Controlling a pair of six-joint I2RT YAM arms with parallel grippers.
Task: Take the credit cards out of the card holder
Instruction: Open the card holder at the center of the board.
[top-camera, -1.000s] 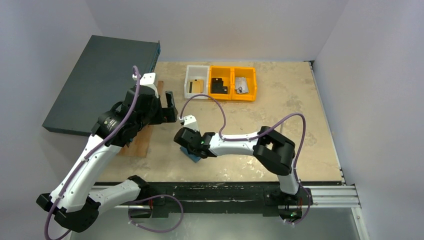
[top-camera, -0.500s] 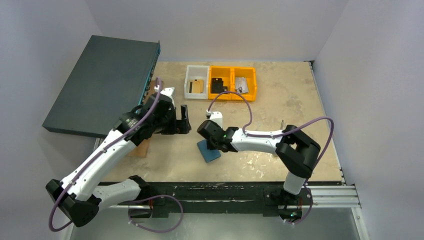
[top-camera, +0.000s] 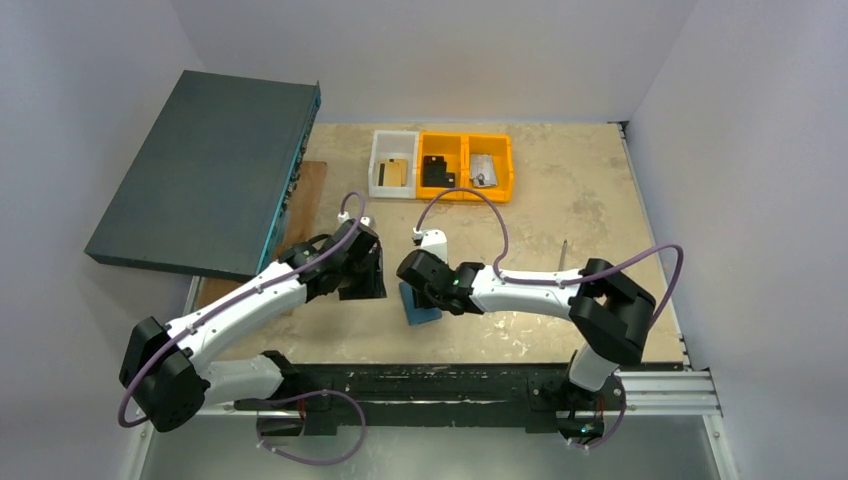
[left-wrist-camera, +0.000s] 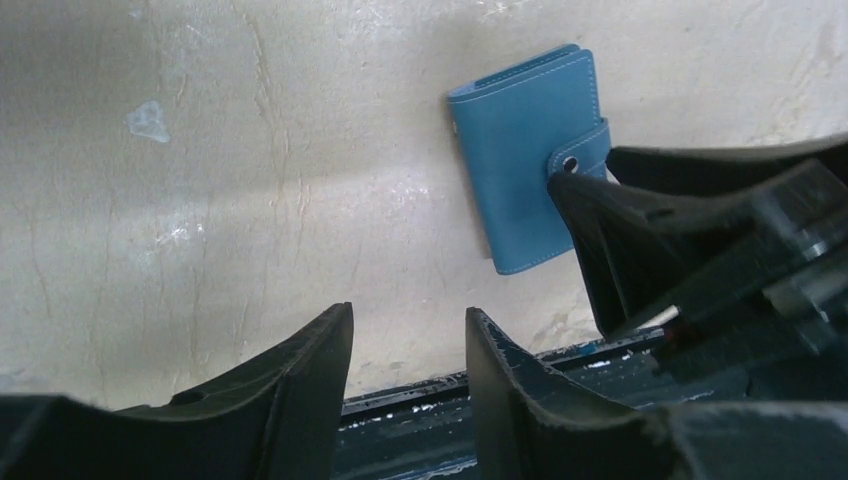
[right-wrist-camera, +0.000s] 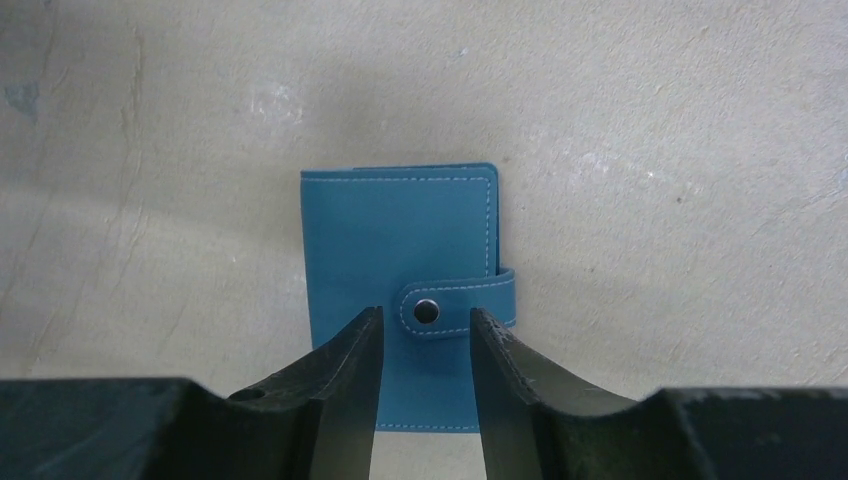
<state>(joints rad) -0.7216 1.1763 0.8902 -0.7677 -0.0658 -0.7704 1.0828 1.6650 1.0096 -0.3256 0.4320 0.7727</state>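
I see the card holder (right-wrist-camera: 395, 235) closed and flat on the beige table (right-wrist-camera: 650, 120), in the lower centre of the right wrist view. Its long axis runs from top to bottom of that frame. It is teal-blue with pale stitching, and a short strap (right-wrist-camera: 470, 300) comes from its right edge and ends in a small metal stud (right-wrist-camera: 427, 311). My right gripper (right-wrist-camera: 424, 330) is partly open over the stud and clamps nothing. My left gripper (left-wrist-camera: 405, 335) is also partly open and empty.
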